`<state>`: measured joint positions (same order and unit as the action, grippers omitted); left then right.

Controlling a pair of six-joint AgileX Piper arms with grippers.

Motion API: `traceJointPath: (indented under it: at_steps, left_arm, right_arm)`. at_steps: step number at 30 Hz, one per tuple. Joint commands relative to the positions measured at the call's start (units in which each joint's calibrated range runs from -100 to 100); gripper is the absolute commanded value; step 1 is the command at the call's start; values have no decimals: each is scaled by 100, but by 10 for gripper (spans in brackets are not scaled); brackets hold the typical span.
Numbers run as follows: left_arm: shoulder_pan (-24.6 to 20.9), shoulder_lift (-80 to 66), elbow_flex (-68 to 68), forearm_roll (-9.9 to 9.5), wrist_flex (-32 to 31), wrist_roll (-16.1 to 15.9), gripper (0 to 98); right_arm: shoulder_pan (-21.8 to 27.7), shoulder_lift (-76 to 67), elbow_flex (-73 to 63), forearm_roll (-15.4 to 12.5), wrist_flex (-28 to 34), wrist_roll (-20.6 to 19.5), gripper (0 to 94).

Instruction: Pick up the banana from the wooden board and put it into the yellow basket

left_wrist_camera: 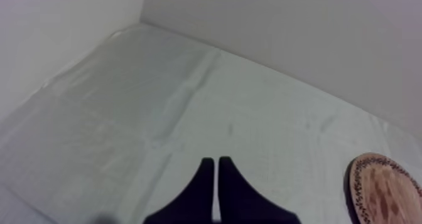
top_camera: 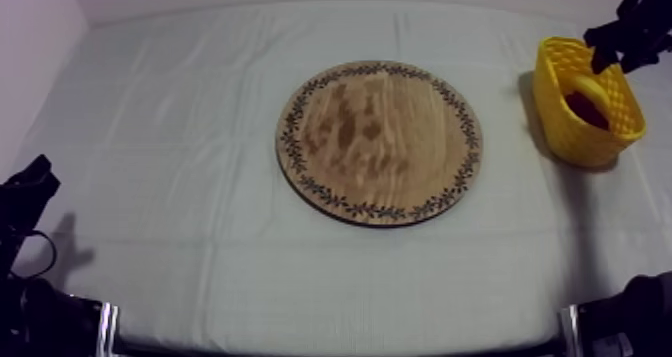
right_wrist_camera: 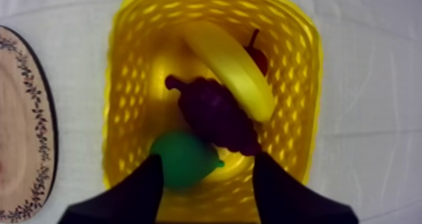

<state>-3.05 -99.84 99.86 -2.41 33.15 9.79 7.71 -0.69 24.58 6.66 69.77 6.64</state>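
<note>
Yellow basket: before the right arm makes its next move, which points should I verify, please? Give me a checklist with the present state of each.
1. Banana inside the yellow basket: ok, it lies beside the grapes and the pear.
2. Wooden board carries no fruit: ok.
3. Right end effector open, nothing between its fingers: ok.
4. Right end effector high enough to clear the basket's rim: cannot tell.
5. Left end effector shut and off the board: ok.

Grapes overlap the pear, small red fruit near.
</note>
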Motion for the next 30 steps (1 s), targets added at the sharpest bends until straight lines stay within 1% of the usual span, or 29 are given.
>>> traceJointPath:
  at_steps: [1, 5, 9, 14, 17, 26, 30]
  left_arm:
    - [-2, 2, 3, -1, -1, 0, 1]
    - [-2, 2, 3, -1, -1, 0, 1]
    - [-2, 2, 3, -1, -1, 0, 1]
    - [-2, 2, 3, -1, -1, 0, 1]
    - [-2, 2, 3, -1, -1, 0, 1]
    - [-2, 2, 3, -1, -1, 0, 1]
    - [-2, 2, 3, -1, -1, 0, 1]
  right_arm:
    - [9, -612, 380, -76, -182, 19, 365]
    - [48, -1359, 939, -190, -464, 60, 232]
    - [116, -2065, 1628, -307, -865, 159, 142]
    - [212, -2973, 2661, -456, -1492, 406, 103]
    - [207, -3564, 3210, -532, -1722, 506, 85]
    - [47, -5374, 4252, -791, -1840, 669, 15]
    - [-75, -6143, 4569, -799, -1840, 621, 7]
